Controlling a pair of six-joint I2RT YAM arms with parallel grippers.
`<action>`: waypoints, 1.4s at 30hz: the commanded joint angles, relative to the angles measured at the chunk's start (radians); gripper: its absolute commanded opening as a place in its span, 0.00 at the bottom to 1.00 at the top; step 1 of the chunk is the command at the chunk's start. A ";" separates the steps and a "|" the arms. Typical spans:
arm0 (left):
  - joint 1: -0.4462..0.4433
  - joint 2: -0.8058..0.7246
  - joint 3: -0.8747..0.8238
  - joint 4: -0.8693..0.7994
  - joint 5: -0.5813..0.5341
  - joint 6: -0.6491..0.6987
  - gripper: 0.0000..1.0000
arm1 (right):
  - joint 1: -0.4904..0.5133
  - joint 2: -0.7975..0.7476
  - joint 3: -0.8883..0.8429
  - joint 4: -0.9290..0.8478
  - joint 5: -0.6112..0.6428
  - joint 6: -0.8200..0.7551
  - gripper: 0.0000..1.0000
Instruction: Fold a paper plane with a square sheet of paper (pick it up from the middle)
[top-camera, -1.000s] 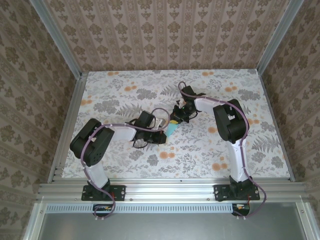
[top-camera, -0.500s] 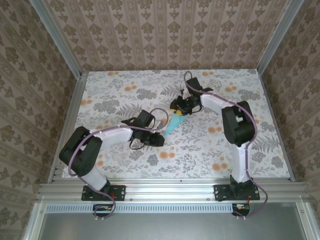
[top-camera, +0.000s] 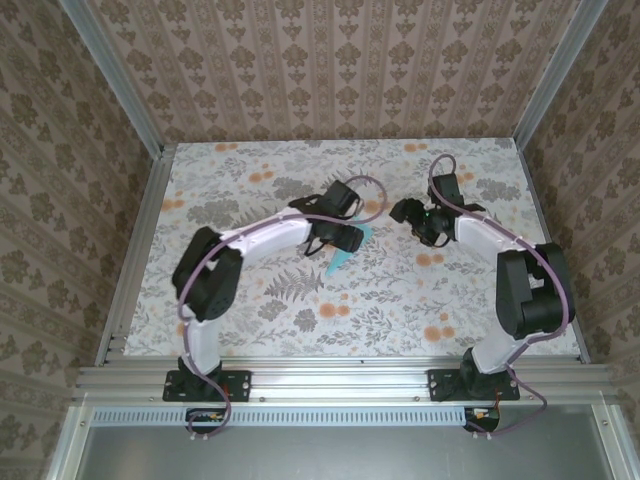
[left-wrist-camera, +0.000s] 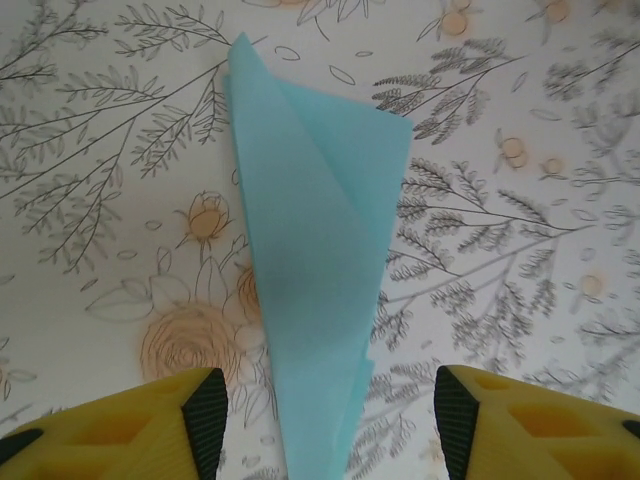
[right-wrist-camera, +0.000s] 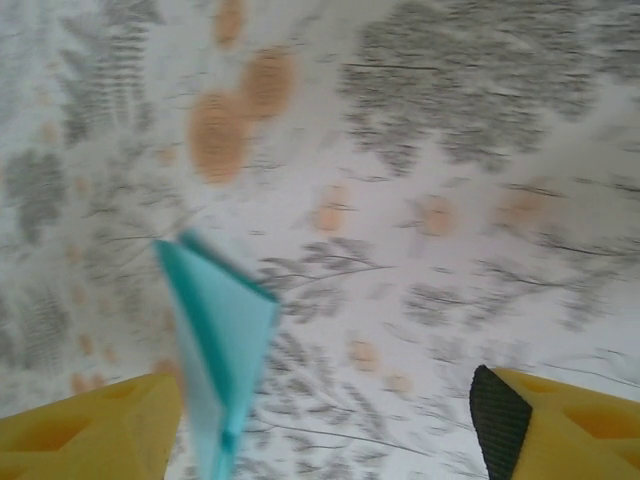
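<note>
Jaws of left gripper (left-wrist-camera: 320, 430): spread wide, holding nothing. Its yellow fingers (left-wrist-camera: 185, 420) stand on either side of the paper plane's (left-wrist-camera: 315, 290) narrow end, apart from it.
Jaws of right gripper (right-wrist-camera: 320, 430): also wide apart and empty; this wrist view is blurred.
Paper plane: turquoise, slim and pointed, with lengthwise creases. It lies on the floral tabletop (left-wrist-camera: 520, 200) near the table's middle, partly under the left gripper in the top view.
Right gripper: to the right of the plane, apart from it.
Surround: patterned walls (top-camera: 330, 70), aluminium frame (top-camera: 130, 230).
</note>
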 joint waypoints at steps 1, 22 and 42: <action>-0.022 0.082 0.102 -0.127 -0.141 0.053 0.60 | -0.029 -0.080 -0.047 -0.019 0.128 0.010 0.82; -0.048 0.261 0.320 -0.248 -0.271 0.040 0.46 | -0.103 -0.056 -0.122 0.046 0.045 0.028 0.83; 0.174 -0.015 -0.062 0.206 0.343 -0.335 0.00 | 0.041 -0.077 -0.103 0.050 -0.007 -0.070 0.71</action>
